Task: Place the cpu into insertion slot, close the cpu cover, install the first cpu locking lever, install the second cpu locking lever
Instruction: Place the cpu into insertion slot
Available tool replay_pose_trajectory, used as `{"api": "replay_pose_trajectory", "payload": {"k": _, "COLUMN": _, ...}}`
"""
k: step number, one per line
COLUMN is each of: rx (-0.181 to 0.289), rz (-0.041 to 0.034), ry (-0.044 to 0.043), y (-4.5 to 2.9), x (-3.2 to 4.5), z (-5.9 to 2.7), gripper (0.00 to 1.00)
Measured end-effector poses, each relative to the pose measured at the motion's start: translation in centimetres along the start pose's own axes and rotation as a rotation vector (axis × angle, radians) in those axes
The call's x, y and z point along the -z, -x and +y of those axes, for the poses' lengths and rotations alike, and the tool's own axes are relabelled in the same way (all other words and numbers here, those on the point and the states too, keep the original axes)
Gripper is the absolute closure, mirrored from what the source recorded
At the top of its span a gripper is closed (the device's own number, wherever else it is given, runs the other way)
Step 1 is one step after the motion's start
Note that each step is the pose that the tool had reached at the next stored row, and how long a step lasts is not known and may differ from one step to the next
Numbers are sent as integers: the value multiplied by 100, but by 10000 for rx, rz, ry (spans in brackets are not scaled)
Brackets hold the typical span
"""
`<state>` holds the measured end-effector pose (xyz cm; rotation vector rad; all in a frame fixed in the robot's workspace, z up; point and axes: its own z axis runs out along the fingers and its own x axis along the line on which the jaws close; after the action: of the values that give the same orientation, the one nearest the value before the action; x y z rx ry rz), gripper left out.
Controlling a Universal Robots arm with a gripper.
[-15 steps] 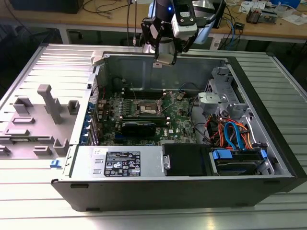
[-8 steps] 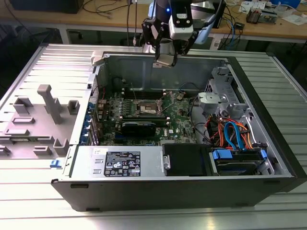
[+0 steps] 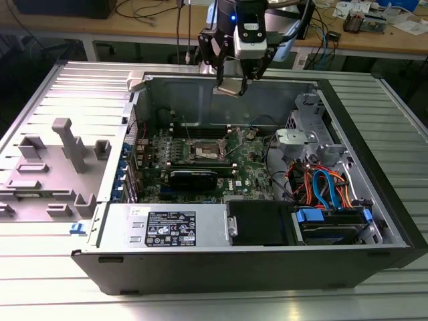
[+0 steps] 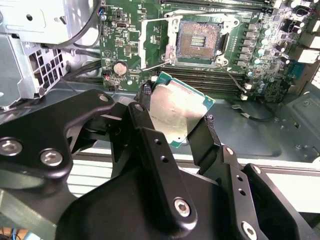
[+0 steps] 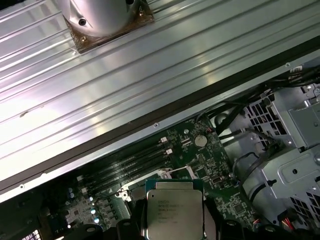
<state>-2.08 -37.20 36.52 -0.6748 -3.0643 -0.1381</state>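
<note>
The gripper point(image 3: 234, 81), fingers clamped on the edges of the cpu point(image 4: 177, 112), holds it tilted above the open computer case's point(image 3: 221, 267) far edge, well apart from the motherboard's point(image 4: 130, 35) bare insertion slot point(image 4: 199, 42).

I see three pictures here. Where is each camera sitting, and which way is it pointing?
Exterior view: off the arm, looking down into the open computer case; the gripper hangs above it holding the cpu.
Second wrist view: on the arm, looking past its black fingers at the held cpu and the open socket beyond.
First wrist view: on the arm, looking over the cpu between the fingers to the motherboard and ribbed table.
Shared: both wrist views show the cpu and the motherboard.
</note>
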Motion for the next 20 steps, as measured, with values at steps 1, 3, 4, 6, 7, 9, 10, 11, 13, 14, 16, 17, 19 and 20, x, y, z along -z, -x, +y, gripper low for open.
{"api": "replay_pose_trajectory", "payload": {"k": 1, "rx": -1, "rz": 0, "ry": -1, "y": 0, "x": 0, "z": 0, "gripper": 45}}
{"api": "replay_pose_trajectory", "payload": {"k": 3, "rx": -4, "rz": -1, "ry": -3, "y": 0, "x": 0, "z": 0, "gripper": 45}}
{"api": "replay_pose_trajectory", "payload": {"k": 4, "rx": -3, "rz": 0, "ry": -3, "y": 0, "x": 0, "z": 0, "gripper": 45}}
{"api": "replay_pose_trajectory", "payload": {"k": 6, "rx": -4, "rz": -1, "ry": -3, "y": 0, "x": 0, "z": 0, "gripper": 45}}
{"api": "replay_pose_trajectory", "payload": {"k": 7, "rx": -4, "rz": 0, "ry": -2, "y": 0, "x": 0, "z": 0, "gripper": 45}}
{"api": "replay_pose_trajectory", "payload": {"k": 9, "rx": -4, "rz": -1, "ry": -3, "y": 0, "x": 0, "z": 0, "gripper": 45}}
{"api": "replay_pose_trajectory", "payload": {"k": 10, "rx": -5, "rz": -1, "ry": -2, "y": 0, "x": 0, "z": 0, "gripper": 45}}
{"api": "replay_pose_trajectory", "payload": {"k": 11, "rx": -8, "rz": -1, "ry": -3, "y": 0, "x": 0, "z": 0, "gripper": 45}}
{"api": "replay_pose_trajectory", "payload": {"k": 13, "rx": -24, "rz": -3, "ry": -2, "y": 0, "x": -1, "z": -1, "gripper": 45}}
{"api": "replay_pose_trajectory", "payload": {"k": 14, "rx": -42, "rz": -4, "ry": -1, "y": 1, "x": -1, "z": -1, "gripper": 45}}
{"api": "replay_pose_trajectory", "payload": {"k": 16, "rx": -131, "rz": -12, "ry": 0, "y": 2, "x": -3, "z": -3, "gripper": 45}}
{"api": "replay_pose_trajectory", "payload": {"k": 17, "rx": -185, "rz": -16, "ry": 0, "y": 2, "x": -4, "z": -4, "gripper": 45}}
{"api": "replay_pose_trajectory", "payload": {"k": 19, "rx": -292, "rz": -26, "ry": 3, "y": 3, "x": -6, "z": -5, "gripper": 45}}
{"api": "replay_pose_trajectory", "payload": {"k": 20, "rx": -347, "rz": -31, "ry": 4, "y": 3, "x": -8, "z": -6, "gripper": 45}}
